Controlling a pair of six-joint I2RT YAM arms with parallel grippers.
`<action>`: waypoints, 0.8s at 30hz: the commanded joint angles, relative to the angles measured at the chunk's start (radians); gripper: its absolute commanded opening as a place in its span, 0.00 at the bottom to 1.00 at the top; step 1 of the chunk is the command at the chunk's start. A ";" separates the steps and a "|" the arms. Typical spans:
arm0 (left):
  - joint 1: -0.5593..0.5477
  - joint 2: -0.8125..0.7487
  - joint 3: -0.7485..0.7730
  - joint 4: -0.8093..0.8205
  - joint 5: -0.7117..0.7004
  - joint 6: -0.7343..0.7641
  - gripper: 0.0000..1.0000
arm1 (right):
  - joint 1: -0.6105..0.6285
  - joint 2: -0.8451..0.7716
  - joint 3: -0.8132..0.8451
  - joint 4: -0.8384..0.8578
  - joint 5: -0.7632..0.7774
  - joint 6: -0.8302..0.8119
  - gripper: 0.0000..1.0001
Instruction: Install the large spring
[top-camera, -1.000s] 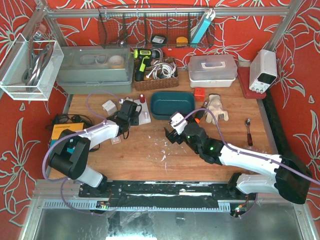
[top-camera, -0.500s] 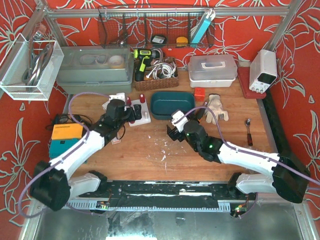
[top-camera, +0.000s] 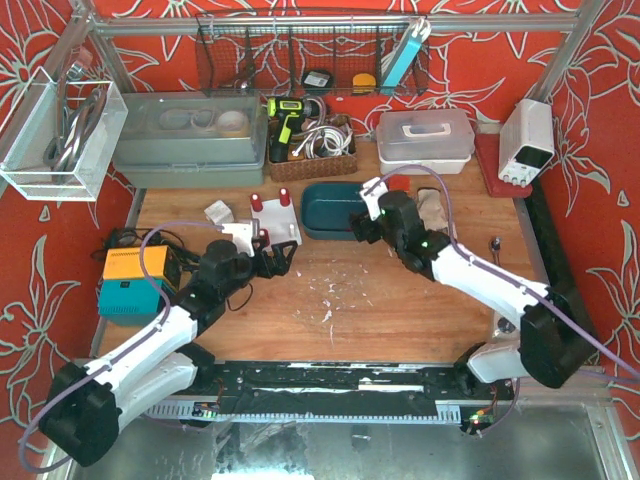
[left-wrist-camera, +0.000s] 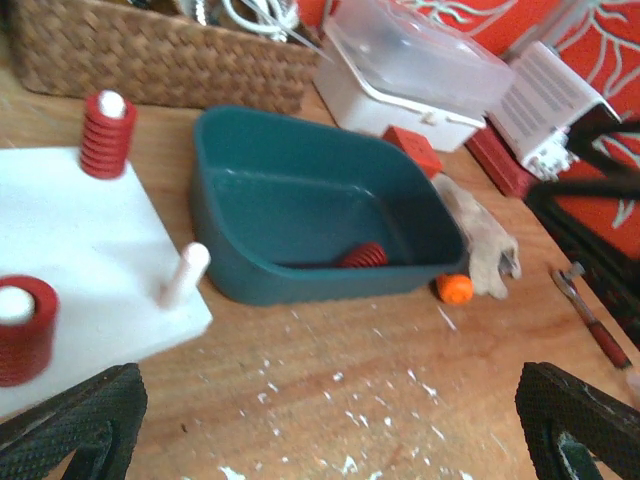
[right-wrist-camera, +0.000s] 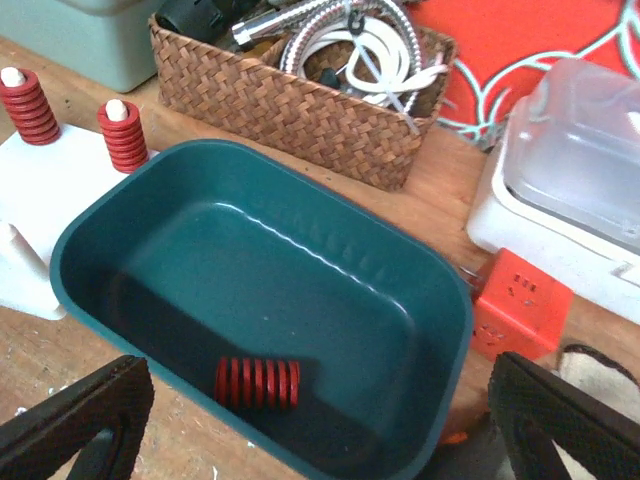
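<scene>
The large spring (right-wrist-camera: 257, 383), red, lies on its side in the teal bin (right-wrist-camera: 420, 290), also seen as the large spring (left-wrist-camera: 362, 257) low against the bin's near wall. My right gripper (right-wrist-camera: 320, 425) hangs open just above the bin's near rim, the spring below and between its fingers. Left of the bin (top-camera: 345, 208), the white peg board (left-wrist-camera: 70, 230) carries three red springs (left-wrist-camera: 108, 135) (left-wrist-camera: 22, 325) and a bare peg (left-wrist-camera: 185, 272). My left gripper (left-wrist-camera: 320, 430) is open and empty over the table, short of the board's near corner.
A wicker basket (top-camera: 312, 150) of cables, a grey lidded box (top-camera: 190, 140) and a white lidded box (top-camera: 425, 140) line the back. A small red block (top-camera: 399, 187), a glove (top-camera: 437, 212), an orange-and-black tool handle and a spoon (top-camera: 497, 262) lie right of the bin.
My left gripper opened and drew back from the peg board, where three red springs now stand. The right arm swung from mid-table to over the teal bin.
</scene>
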 joint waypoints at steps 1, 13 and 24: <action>-0.042 -0.023 -0.068 0.145 0.027 0.043 1.00 | -0.048 0.106 0.146 -0.154 -0.182 -0.064 0.89; -0.062 -0.028 -0.134 0.195 0.029 0.055 1.00 | -0.172 0.457 0.613 -0.623 -0.499 -0.249 0.49; -0.062 -0.062 -0.162 0.210 -0.025 0.088 1.00 | -0.177 0.662 0.858 -0.771 -0.539 -0.251 0.44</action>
